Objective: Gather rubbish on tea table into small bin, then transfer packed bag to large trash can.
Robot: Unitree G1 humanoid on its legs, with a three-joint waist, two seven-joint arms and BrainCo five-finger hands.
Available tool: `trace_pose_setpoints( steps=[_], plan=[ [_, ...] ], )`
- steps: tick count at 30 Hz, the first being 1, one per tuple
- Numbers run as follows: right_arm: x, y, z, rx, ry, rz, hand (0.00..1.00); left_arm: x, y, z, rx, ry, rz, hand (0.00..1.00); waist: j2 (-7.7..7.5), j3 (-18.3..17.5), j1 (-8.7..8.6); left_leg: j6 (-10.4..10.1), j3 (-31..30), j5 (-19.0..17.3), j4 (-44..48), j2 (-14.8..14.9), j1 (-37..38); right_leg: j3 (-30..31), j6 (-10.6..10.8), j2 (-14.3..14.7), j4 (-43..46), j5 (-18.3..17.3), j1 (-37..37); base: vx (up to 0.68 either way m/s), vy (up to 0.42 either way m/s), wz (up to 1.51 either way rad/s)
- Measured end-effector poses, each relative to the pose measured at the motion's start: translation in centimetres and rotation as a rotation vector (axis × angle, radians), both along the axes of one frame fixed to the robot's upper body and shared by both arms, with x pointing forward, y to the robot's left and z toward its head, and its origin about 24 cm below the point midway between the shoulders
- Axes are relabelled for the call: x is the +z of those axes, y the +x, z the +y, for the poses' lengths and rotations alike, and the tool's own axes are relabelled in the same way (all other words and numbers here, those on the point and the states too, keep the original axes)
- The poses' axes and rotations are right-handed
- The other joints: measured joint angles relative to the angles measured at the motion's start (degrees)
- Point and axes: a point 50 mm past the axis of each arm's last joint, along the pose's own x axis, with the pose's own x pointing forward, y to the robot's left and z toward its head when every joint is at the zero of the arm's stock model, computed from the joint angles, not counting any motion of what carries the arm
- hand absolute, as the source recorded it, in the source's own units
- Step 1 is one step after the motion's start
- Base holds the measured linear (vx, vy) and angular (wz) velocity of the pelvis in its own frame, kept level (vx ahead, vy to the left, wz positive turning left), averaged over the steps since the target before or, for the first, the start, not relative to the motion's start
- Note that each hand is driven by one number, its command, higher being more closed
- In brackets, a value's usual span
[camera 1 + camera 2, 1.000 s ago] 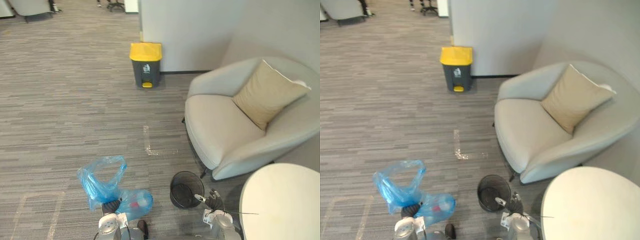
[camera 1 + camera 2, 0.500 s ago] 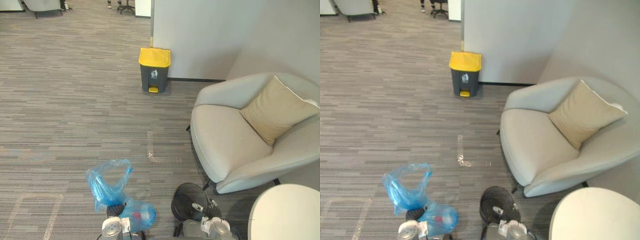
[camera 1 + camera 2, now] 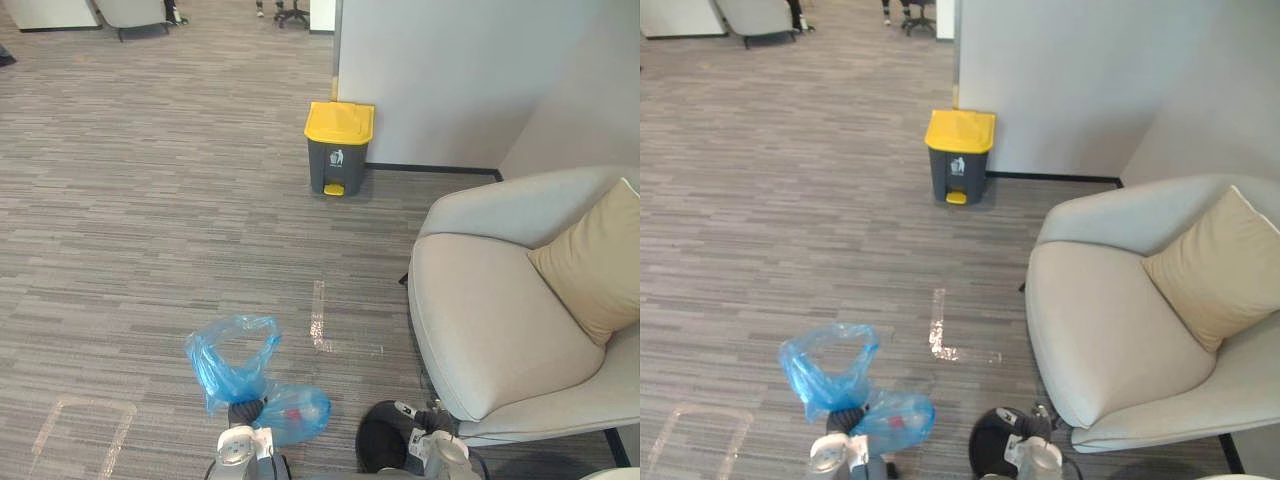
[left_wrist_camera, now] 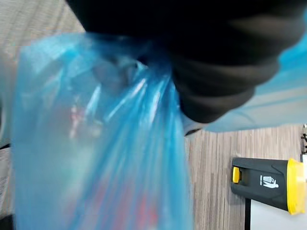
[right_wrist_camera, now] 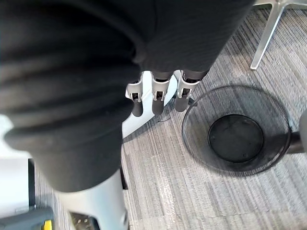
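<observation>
We see left hand (image 3: 243, 411) clenched on neck of blue bag (image 3: 232, 362) at 6 o'clock; right hand (image 5: 156, 98) open, fingers straight, beside black mesh bin (image 5: 236, 136) at 5 o'clock; yellow-lidded trash can (image 3: 338, 150) at 12 o'clock

Pale armchair (image 3: 490, 330) at right, tan cushion (image 3: 595, 262) against its back; tape marks (image 3: 318, 320) on grey carpet (image 3: 150, 200).

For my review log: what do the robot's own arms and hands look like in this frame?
Both arms are silver-grey with rounded housings at the wrist: left arm, right arm. A dark ribbed cover wraps the back and wrist of each robot hand, as on the left robot hand. The right robot hand shows slim silver fingers with dark tips.
</observation>
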Motion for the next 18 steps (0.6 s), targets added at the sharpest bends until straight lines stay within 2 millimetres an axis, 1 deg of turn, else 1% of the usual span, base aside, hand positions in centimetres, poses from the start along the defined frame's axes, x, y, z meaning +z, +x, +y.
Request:
trace_pose_setpoints(
  steps=[1,2,4,5,6,7,8,9,10,11,12,13,14,15,16,17,18],
  plan=[
    [0.0,-0.1,-0.1,-0.010,-0.002,0.004,0.00,0.1,0.3,0.0,-0.013,0.005,-0.007,1.00,-0.15,0.0,0.22,0.1,0.2,0.0,-0.3,-0.4,0.4,0.2,0.6,-0.6,0.1,0.5,0.1,0.15,0.160,0.02],
    [-0.1,-0.2,-0.1,-0.014,-0.002,0.010,0.00,0.2,0.4,0.1,-0.027,0.015,-0.009,1.00,-0.26,0.0,0.79,0.1,1.1,-0.1,-1.2,-1.0,1.6,1.2,1.5,-1.2,0.2,1.3,0.3,0.13,0.135,-0.19],
    [0.0,0.0,-0.1,-0.009,-0.002,0.005,0.00,0.2,0.3,0.2,-0.027,0.020,-0.007,1.00,-0.11,0.1,1.08,0.4,2.3,-0.3,-3.6,-1.6,4.2,2.0,2.1,-1.7,2.1,2.1,0.2,0.10,0.113,-0.30],
    [0.0,0.0,-0.1,-0.009,-0.004,0.005,0.00,0.2,0.2,0.1,-0.032,0.018,-0.006,1.00,0.28,0.3,1.10,1.0,2.7,-1.2,-5.0,-1.9,5.9,3.0,2.2,-2.0,7.4,2.2,-1.6,0.05,0.119,-0.24],
    [-0.1,-0.1,0.0,-0.005,-0.005,0.008,0.00,0.3,0.3,0.0,-0.040,0.020,-0.013,1.00,0.20,0.7,1.16,1.2,3.1,-1.7,-6.0,-2.4,7.5,3.9,2.2,-3.1,15.8,2.6,-5.4,0.04,0.123,-0.16],
    [0.0,0.1,0.0,-0.003,-0.006,0.004,0.00,0.4,0.4,-0.1,-0.048,0.020,-0.018,1.00,-0.11,0.9,1.20,1.6,3.2,-2.1,-6.5,-3.0,8.1,4.8,1.7,-4.1,22.9,4.1,-8.9,0.04,0.119,-0.04],
    [0.0,0.0,-0.1,-0.005,-0.010,0.007,0.00,0.4,0.4,-0.2,-0.051,0.020,-0.019,1.00,-0.21,1.5,1.10,2.2,3.1,-2.8,-7.4,-3.7,9.7,5.5,0.2,-5.4,31.6,8.5,-13.5,0.06,0.091,0.06],
    [-0.2,-0.5,-0.3,-0.007,-0.016,0.024,0.00,0.3,0.2,-0.3,-0.046,0.014,-0.016,1.00,0.39,2.0,0.83,2.7,3.1,-3.4,-7.9,-3.8,11.1,6.5,-0.9,-5.3,37.4,9.9,-16.5,0.09,0.078,0.03],
    [-0.3,-0.8,-0.4,-0.005,-0.021,0.034,0.00,0.3,0.2,-0.2,-0.039,0.018,-0.015,1.00,0.15,2.1,0.83,2.8,3.1,-4.1,-7.9,-3.9,11.9,6.8,-1.1,-5.0,39.4,7.6,-18.4,0.14,0.039,-0.07],
    [-0.3,-0.7,-0.4,-0.004,-0.022,0.033,0.00,0.3,0.2,0.2,-0.028,0.033,-0.014,1.00,-0.10,2.1,0.86,2.4,3.0,-5.2,-7.9,-3.8,12.6,6.7,-0.8,-4.2,39.9,4.4,-20.6,0.14,-0.004,-0.08],
    [-0.2,-0.6,-0.4,-0.008,-0.022,0.027,0.00,0.4,0.2,0.4,-0.017,0.041,-0.015,1.00,-0.29,2.2,0.62,2.4,2.6,-6.1,-7.9,-3.7,13.2,6.3,-0.4,-2.8,38.6,2.0,-22.6,0.16,-0.027,0.02],
    [-0.2,-0.6,-0.4,-0.013,-0.021,0.024,0.00,0.4,0.3,0.4,-0.016,0.042,-0.016,1.00,-0.33,2.3,0.30,2.8,1.8,-6.8,-7.9,-3.7,13.4,5.6,0.3,-1.7,36.1,1.0,-23.6,0.19,-0.065,0.22],
    [-0.2,-0.5,-0.3,-0.019,-0.016,0.022,0.00,0.4,0.3,0.3,-0.016,0.041,-0.016,1.00,-0.35,2.3,-0.31,2.9,0.8,-7.5,-7.9,-3.4,13.8,4.6,0.8,-0.3,31.5,0.3,-24.2,0.25,-0.101,0.43],
    [-0.2,-0.7,-0.5,-0.029,-0.017,0.025,0.00,0.3,0.3,0.2,-0.013,0.034,-0.012,1.00,-0.35,2.3,-0.86,2.4,-0.4,-8.0,-8.1,-3.3,14.6,3.1,0.6,0.7,23.3,0.6,-23.6,0.36,-0.144,0.50],
    [-0.4,-0.9,-0.5,-0.035,-0.013,0.037,0.00,0.3,0.3,0.2,-0.011,0.030,-0.012,1.00,-0.67,2.3,-0.91,1.6,-0.9,-8.5,-8.4,-3.6,15.5,2.6,0.5,1.2,17.0,1.7,-22.7,0.34,-0.137,0.53],
    [-0.7,-1.5,-0.3,-0.036,-0.007,0.061,0.00,0.2,0.2,0.3,-0.012,0.032,-0.009,1.00,-2.10,1.9,-0.95,0.5,-1.9,-9.2,-8.9,-5.2,16.3,3.1,-0.7,0.8,9.5,5.2,-21.2,0.47,-0.177,0.47],
    [-0.7,-1.5,-1.2,-0.039,-0.026,0.068,0.00,-0.2,0.1,-0.3,-0.015,0.013,0.013,1.00,-0.44,1.7,-0.99,0.2,-4.2,-10.2,-9.1,-4.2,17.9,1.9,-1.8,1.3,10.9,3.7,-19.8,0.42,-0.140,0.47]
  ],
)
